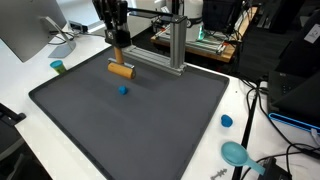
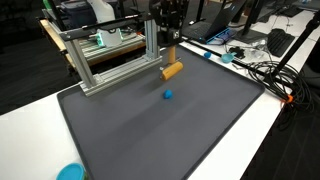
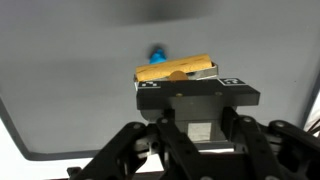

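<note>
The gripper [image 1: 114, 29] is clamped shut on a wooden roller [image 1: 123, 71]. A blue ball [image 1: 123, 90] sits on the mat [image 1: 150, 125], close beneath it.

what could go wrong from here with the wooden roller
The pincer seems to grip the wooden roller only at its tips, so it may slip or twist out. The metal frame stands close by; a sideways swing may hit it. A dropped roller may knock the small blue piece.
</note>
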### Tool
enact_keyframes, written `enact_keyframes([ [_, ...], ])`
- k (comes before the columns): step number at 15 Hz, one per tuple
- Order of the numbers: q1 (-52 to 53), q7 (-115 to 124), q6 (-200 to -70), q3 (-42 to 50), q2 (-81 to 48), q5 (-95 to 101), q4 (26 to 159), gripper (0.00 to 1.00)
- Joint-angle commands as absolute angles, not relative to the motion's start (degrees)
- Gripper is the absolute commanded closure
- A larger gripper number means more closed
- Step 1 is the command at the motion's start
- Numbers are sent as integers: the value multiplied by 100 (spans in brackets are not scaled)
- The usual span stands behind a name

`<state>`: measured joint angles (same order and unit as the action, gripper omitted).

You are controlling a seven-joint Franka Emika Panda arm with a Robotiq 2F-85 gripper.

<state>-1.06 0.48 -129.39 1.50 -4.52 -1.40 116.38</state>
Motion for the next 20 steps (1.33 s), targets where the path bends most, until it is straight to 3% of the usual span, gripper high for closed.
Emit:
enact_keyframes([
  [1,-152,199,-12679,183,-1225,-134,10771,78],
  [9,-206,748,-12450,302,-1334,-265,10722,78],
  [10,-171,634,-12546,281,-1519,-151,10725,53],
  [13,-197,693,-12545,298,-1451,-157,10724,53],
  [14,-198,700,-12545,298,-1445,-157,10724,78],
  [20,-205,759,-12668,277,-1541,-291,10830,78],
])
